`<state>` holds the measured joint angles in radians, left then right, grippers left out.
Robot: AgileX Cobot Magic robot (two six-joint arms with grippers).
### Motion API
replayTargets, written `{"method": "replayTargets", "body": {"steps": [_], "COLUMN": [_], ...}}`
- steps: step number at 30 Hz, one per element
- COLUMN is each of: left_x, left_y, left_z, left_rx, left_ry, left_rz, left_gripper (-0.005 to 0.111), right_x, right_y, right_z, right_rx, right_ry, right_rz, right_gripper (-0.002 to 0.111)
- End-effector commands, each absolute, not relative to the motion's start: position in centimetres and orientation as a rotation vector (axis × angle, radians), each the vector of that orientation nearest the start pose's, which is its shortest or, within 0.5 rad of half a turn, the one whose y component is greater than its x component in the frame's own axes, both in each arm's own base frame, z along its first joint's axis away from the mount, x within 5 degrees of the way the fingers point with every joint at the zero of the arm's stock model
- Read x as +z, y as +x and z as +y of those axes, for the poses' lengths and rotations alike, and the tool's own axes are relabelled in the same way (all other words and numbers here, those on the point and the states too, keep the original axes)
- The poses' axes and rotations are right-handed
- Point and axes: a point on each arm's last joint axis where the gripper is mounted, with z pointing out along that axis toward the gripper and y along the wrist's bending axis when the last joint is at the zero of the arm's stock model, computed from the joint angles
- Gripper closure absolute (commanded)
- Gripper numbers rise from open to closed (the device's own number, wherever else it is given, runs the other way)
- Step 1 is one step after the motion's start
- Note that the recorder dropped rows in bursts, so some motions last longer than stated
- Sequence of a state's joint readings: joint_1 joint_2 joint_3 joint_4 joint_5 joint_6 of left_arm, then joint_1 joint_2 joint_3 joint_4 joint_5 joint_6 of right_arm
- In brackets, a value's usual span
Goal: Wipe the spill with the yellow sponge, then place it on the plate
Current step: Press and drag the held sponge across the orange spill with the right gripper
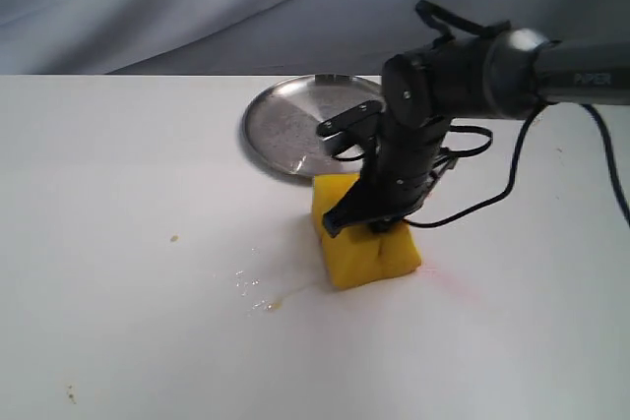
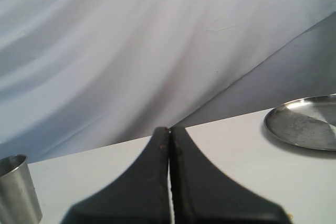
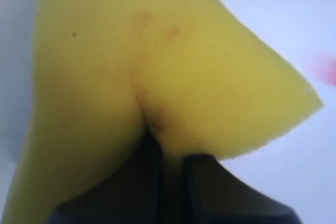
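The yellow sponge (image 1: 366,248) sits on the white table just in front of the plate (image 1: 295,125), a round silver dish. My right gripper (image 1: 372,223) presses down on the sponge and is shut on it, pinching the foam into a crease (image 3: 152,124). What shows of the spill (image 1: 281,297) is a thin amber streak with small droplets, left of the sponge. The left gripper (image 2: 169,132) is shut with nothing in it, off to the side, with the plate (image 2: 307,124) showing in its view.
A pink-red smear (image 1: 455,284) lies right of the sponge. A small metal cup (image 2: 18,190) stands near the left arm. Small specks (image 1: 174,238) dot the left table. A grey cloth backdrop hangs behind the table's far edge.
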<state>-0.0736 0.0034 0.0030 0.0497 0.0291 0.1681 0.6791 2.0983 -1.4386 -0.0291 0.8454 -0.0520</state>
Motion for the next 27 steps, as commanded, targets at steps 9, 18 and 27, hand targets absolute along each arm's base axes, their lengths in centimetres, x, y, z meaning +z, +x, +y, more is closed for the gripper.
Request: {"method": "replayTargets", "body": {"steps": [9,18,27], "left_x": [21.1,21.1,21.1], "left_y": [5.6,5.6,5.6], "left_z": [-0.4,-0.4,-0.4], "left_rx": [0.107,0.107,0.107], "left_ry": [0.203,0.203,0.203], "left_rz": [1.494,1.494,1.494], "left_gripper": [0.107,0.107,0.107], "right_x": [13.2,13.4,13.5], "right_y": [21.3,22.3,30.7], "right_z": [35.7,34.9,27.2], "right_rx": [0.122,-0.164,-0.313], "right_ry": [-1.567,-1.632,-1.326], "right_rz": [2.537,2.407,2.625], "right_gripper": [0.108,0.108,0.108]}}
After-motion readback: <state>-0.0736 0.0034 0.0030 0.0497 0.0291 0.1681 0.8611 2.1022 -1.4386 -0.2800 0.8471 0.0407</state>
